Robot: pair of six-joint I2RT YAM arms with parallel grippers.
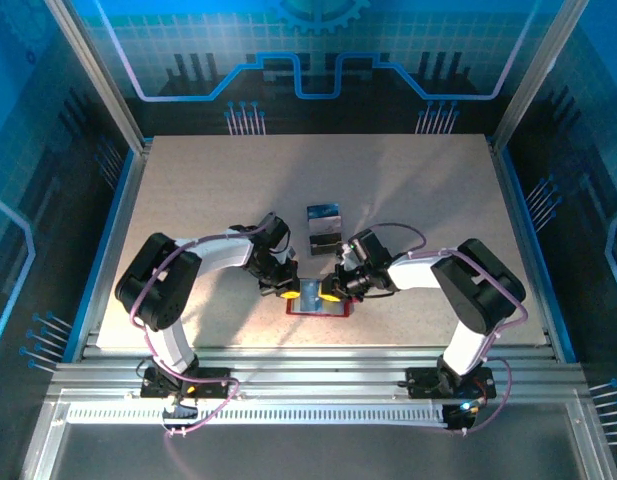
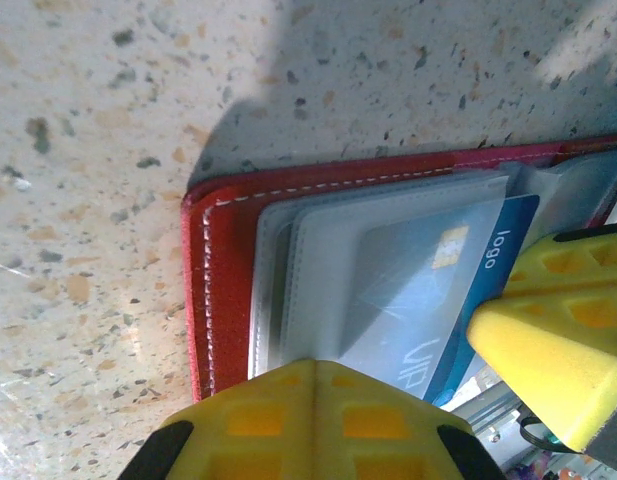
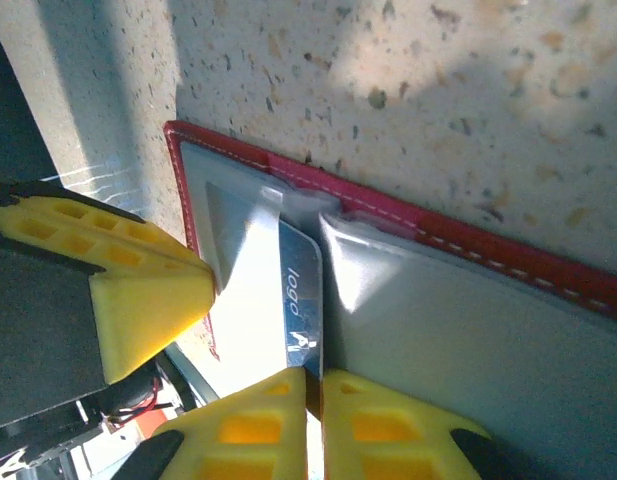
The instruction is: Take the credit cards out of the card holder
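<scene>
pull the blue credit card (image 3: 300, 300), half out of the card holder's (image 3: 508, 262) grey pocket (image 2: 318, 270) and pinched in the right gripper's (image 3: 313, 388) closed jaws, straight along the pocket (no twisting), with the left gripper (image 2: 313, 388), jaws shut together, pinning the card holder's other side.

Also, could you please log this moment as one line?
left gripper: jaws shut at card holder pocket | right gripper: jaws shut on blue card | no cards loose on table
</scene>
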